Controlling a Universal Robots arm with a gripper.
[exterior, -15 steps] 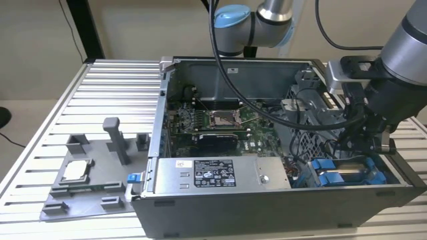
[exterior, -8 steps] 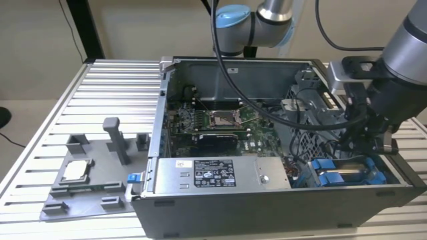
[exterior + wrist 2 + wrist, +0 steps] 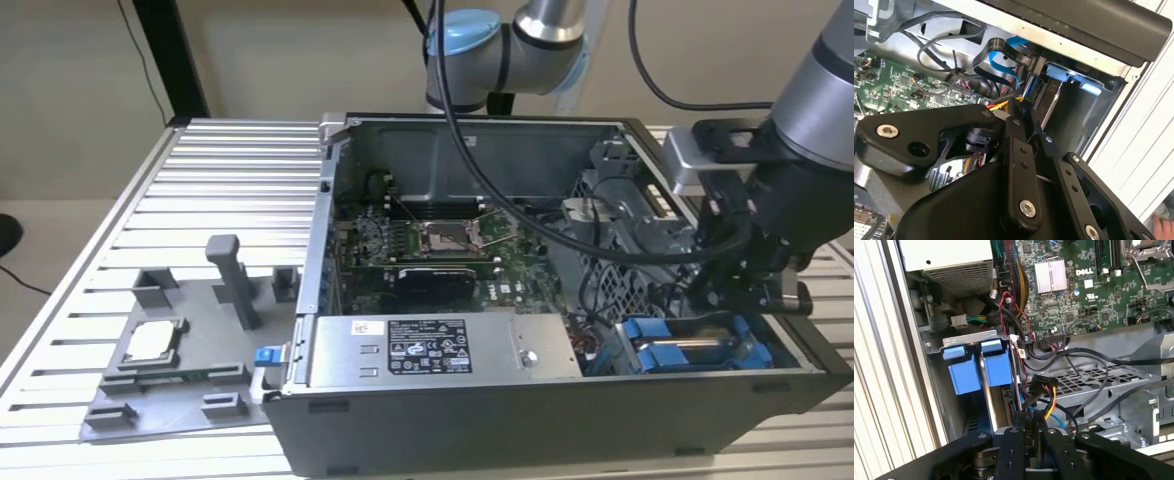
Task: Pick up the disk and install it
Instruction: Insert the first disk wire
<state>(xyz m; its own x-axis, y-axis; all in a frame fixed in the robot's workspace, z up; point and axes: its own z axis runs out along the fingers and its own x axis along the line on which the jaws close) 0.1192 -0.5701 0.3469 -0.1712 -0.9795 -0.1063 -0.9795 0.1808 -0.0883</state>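
Observation:
The disk (image 3: 694, 345) stands on edge in the drive bay at the front corner of the open computer case (image 3: 534, 410), on the exterior view's right. Its blue carrier frame (image 3: 976, 370) shows on both sides of a thin silver edge (image 3: 988, 395); the frame (image 3: 1066, 75) also appears in the second wrist view. My gripper (image 3: 727, 290) reaches down into the case just above and beside the bay. Its black fingers (image 3: 1029, 432) are drawn together among the cables, close to the disk's edge, and I see nothing clamped between them. In the second wrist view the fingertips (image 3: 1019, 125) meet by yellow and red wires.
A grey power supply box (image 3: 427, 345) with a black label lies along the case front. The green motherboard (image 3: 441, 250) sits behind it. Black cables (image 3: 1069, 360) cross over the drive cage. A grey fixture plate (image 3: 174, 380) with a small silver chip (image 3: 150, 340) rests on the slatted table.

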